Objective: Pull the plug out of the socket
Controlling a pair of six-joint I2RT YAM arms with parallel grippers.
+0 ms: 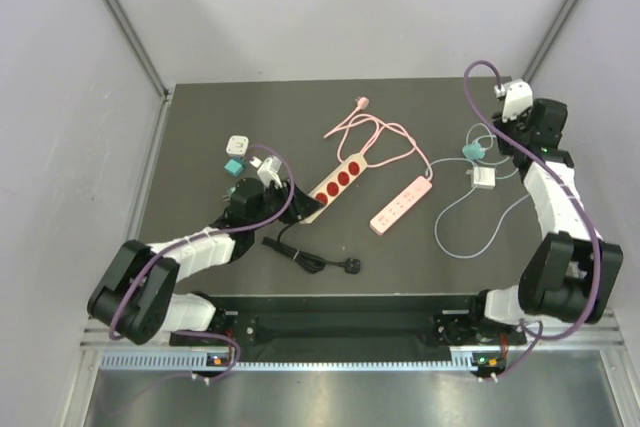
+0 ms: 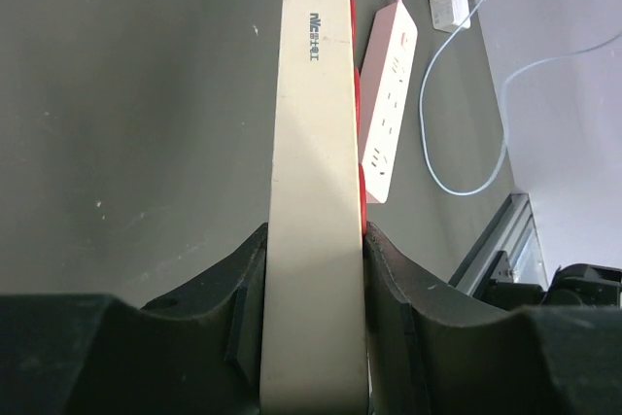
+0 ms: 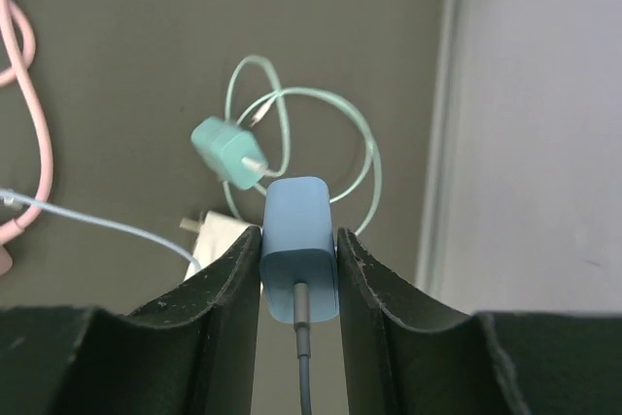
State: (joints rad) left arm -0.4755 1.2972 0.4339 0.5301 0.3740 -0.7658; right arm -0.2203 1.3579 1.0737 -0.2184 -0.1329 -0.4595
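Note:
The socket is a cream power strip with red outlets (image 1: 335, 182), held diagonally over the dark table. My left gripper (image 2: 316, 269) is shut on its near end, the strip's pale side (image 2: 313, 143) filling the gap between the jaws. At the far right my right gripper (image 3: 298, 240) is shut on a light blue plug (image 3: 296, 206), with its grey cable running back between the fingers. This plug hangs in the air above the table, away from both strips. In the top view the right gripper (image 1: 505, 142) hides the plug.
A pink power strip (image 1: 400, 205) lies beside the red one, its pink cable (image 1: 365, 127) looped behind. Below the right gripper lie a teal plug (image 3: 225, 151) and a white plug (image 3: 219, 235). Two small adapters (image 1: 237, 145) and a black cable (image 1: 310, 259) sit near the left arm.

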